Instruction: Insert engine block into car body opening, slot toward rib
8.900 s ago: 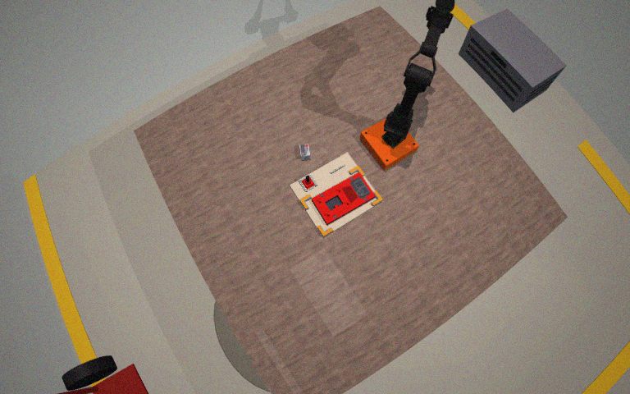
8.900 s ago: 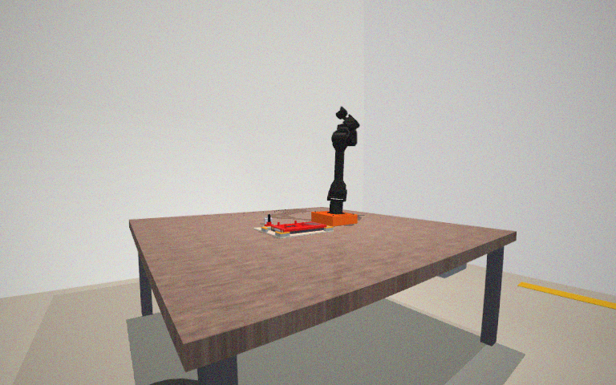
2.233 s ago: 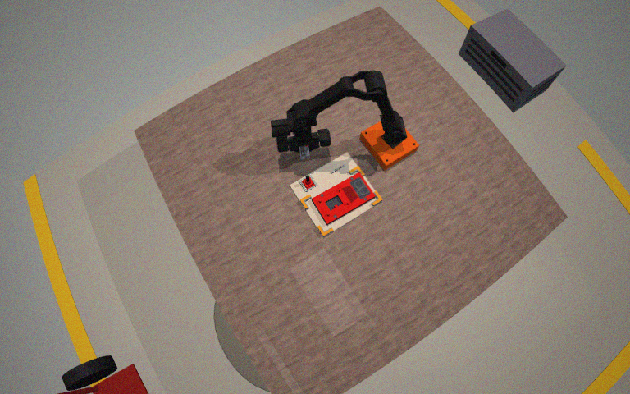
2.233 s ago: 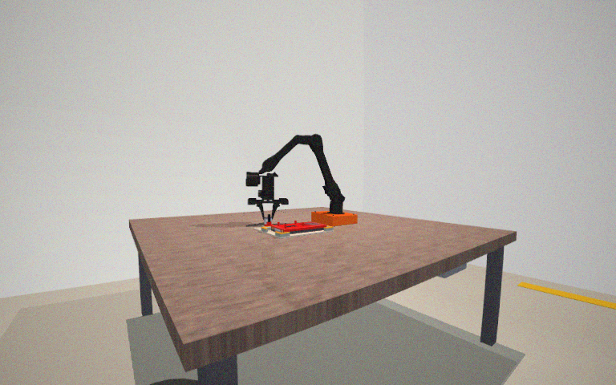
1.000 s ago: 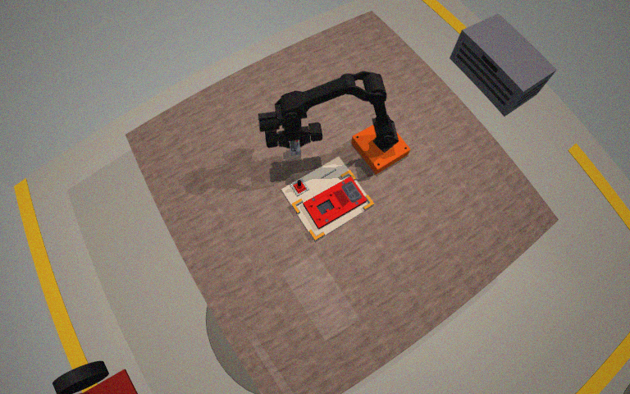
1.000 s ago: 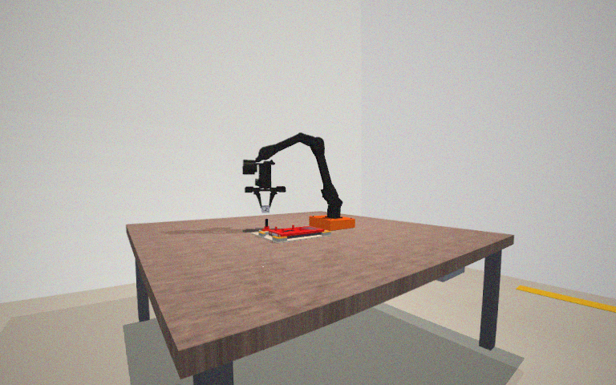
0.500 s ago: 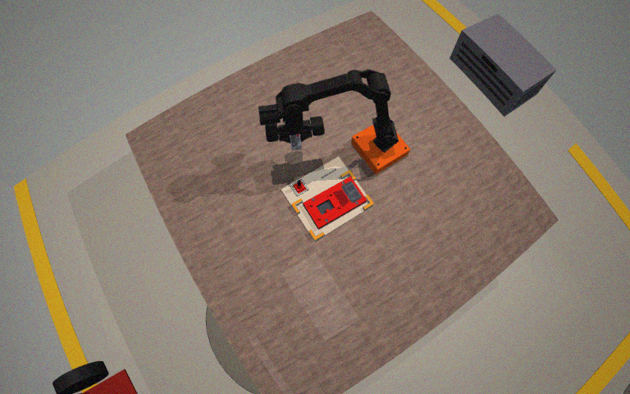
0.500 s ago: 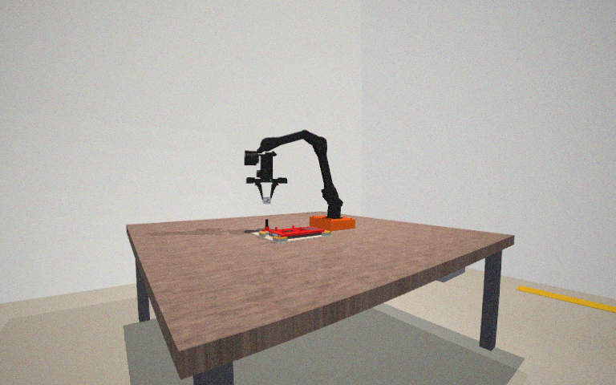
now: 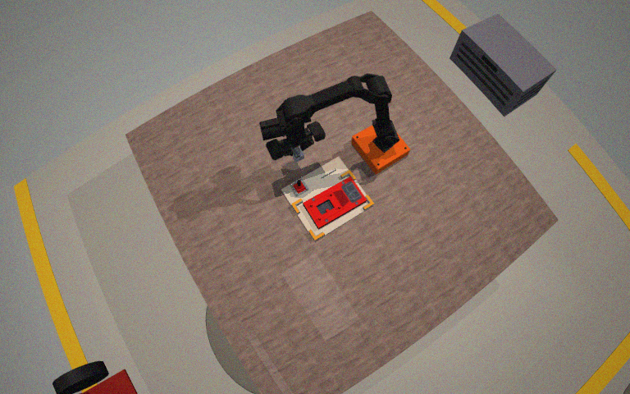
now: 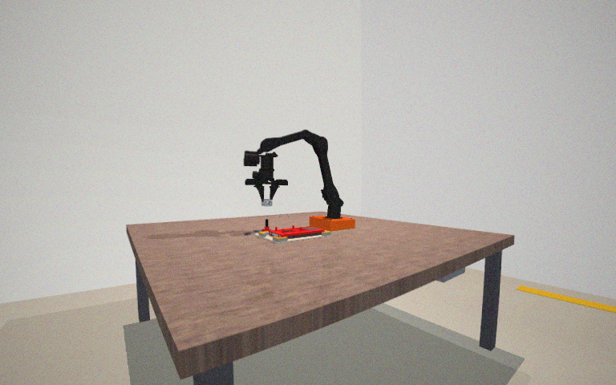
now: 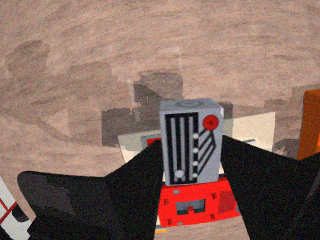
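"What have you got hold of?"

"The engine block (image 9: 298, 153) (image 10: 267, 203) (image 11: 191, 142). My gripper (image 9: 298, 149) (image 10: 267, 200) (image 11: 191, 144) is closed on it, one finger on each side, with the fingers partway apart because the block fills the space between them."

"Is it down on anything?"

"No, I'm holding it in the air, well above the table (image 9: 372, 278) (image 10: 318, 272) (image 11: 75, 25). The side facing my wrist camera is grey, with dark stripes and a red disc near one top corner."

"And where's the car body?"

"The red car body (image 9: 315, 218) (image 10: 297, 233) (image 11: 196, 219) lies flat on a pale board (image 9: 328, 227) (image 10: 281, 244) (image 11: 257, 125), between orange corner pieces. Its opening (image 9: 323, 208) (image 11: 189, 206) shows dark grey inside, and the block isn't in it; a small red rib pokes in from one edge."

"Anything else on the board?"

"A small red piece (image 9: 299, 188) with a black upright knob (image 9: 299, 182) (image 10: 266, 222) on it, beside the car body. The orange base (image 9: 377, 166) (image 10: 318, 222) (image 11: 308, 125) under my arm is just past the board."
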